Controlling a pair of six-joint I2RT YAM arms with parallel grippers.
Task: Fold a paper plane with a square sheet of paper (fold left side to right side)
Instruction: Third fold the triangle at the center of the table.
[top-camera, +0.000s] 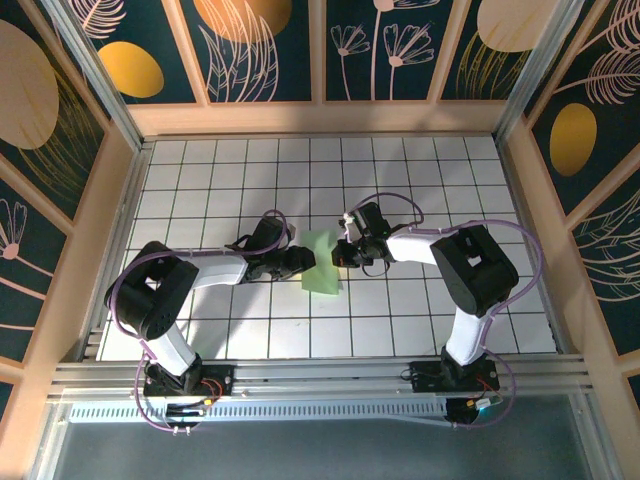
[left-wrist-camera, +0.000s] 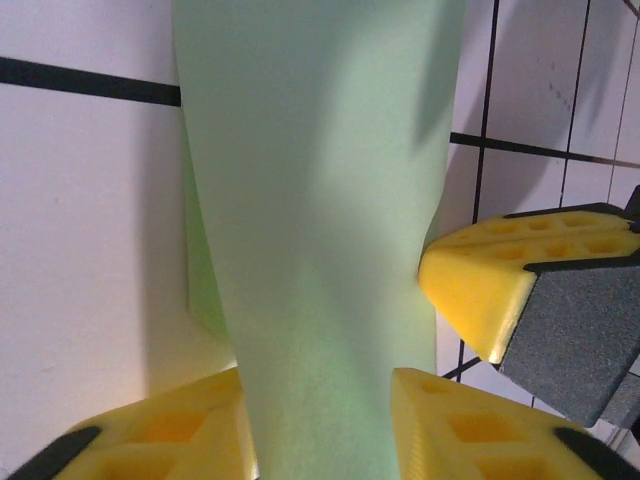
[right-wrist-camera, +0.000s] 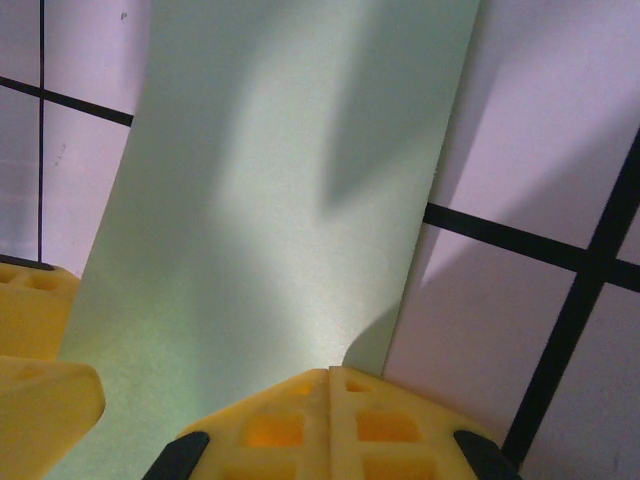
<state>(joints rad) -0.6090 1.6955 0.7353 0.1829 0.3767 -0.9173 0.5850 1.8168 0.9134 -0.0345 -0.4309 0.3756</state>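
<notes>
the thin light green sheet of paper (top-camera: 322, 265), already a narrow band rather than a full square, sits partly lifted off the white tiled table with black grid lines (top-camera: 420, 180), about mid-table. in the overhead view its long axis runs roughly from 12 o'clock to 6 o'clock.

the left gripper (top-camera: 298, 260) meets it from 9 o'clock. in the left wrist view the band (left-wrist-camera: 320, 250) runs up between that gripper's yellow fingers (left-wrist-camera: 150, 435), which stand apart on either side of it. whether they press on it cannot be told.

the right gripper (top-camera: 345, 254) comes in from about 2 o'clock. in its own wrist view its pads are closed together (right-wrist-camera: 330, 385), with the tip at the near edge of the paper (right-wrist-camera: 270, 230). whether a layer is nipped between them cannot be told.

both tools are at the sheet, on opposite long edges. the left one looks the better placed, since the fold has to travel from 9 o'clock toward 3 o'clock, across the long axis, with the right tip as the likely anchor.
</notes>
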